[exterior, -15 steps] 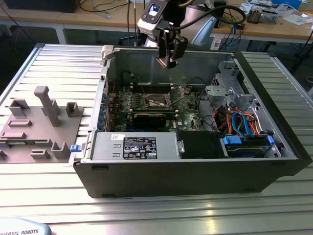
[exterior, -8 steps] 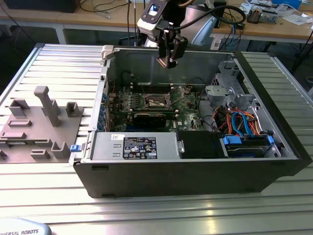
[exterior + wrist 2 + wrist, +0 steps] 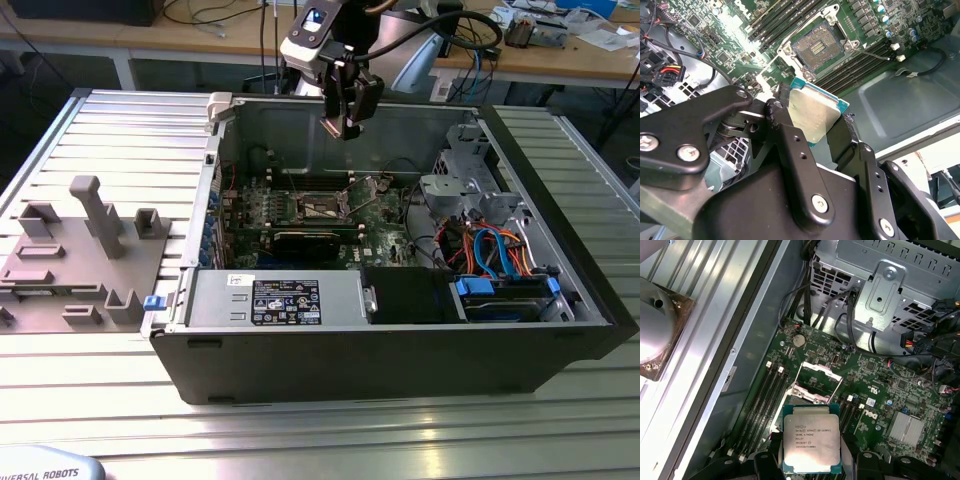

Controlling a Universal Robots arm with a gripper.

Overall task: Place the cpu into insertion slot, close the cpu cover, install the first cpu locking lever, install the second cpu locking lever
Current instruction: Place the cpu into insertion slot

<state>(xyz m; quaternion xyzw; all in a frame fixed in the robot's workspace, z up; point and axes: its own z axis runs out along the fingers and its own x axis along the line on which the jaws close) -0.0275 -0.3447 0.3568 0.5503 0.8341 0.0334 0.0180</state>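
Observation:
My gripper (image 3: 347,128) hangs above the open black computer case (image 3: 400,360), over the back of the motherboard. It is shut on the cpu (image 3: 816,116), a square chip with a silvery top and a teal edge, held by two opposite sides between the black fingers (image 3: 790,137). The first wrist view has the cpu (image 3: 811,437) face-on, with the gripper (image 3: 812,462) below it. The insertion slot (image 3: 817,47) lies bare on the green motherboard (image 3: 385,215), apart from the chip. The cpu cover (image 3: 821,370) stands swung open beside the slot.
A long black card (image 3: 315,240) lies across the board in front of the slot (image 3: 323,208). A metal drive cage (image 3: 460,180) and coloured cables (image 3: 495,250) fill the exterior view's right side of the case. A grey fixture block (image 3: 80,250) sits outside on the left.

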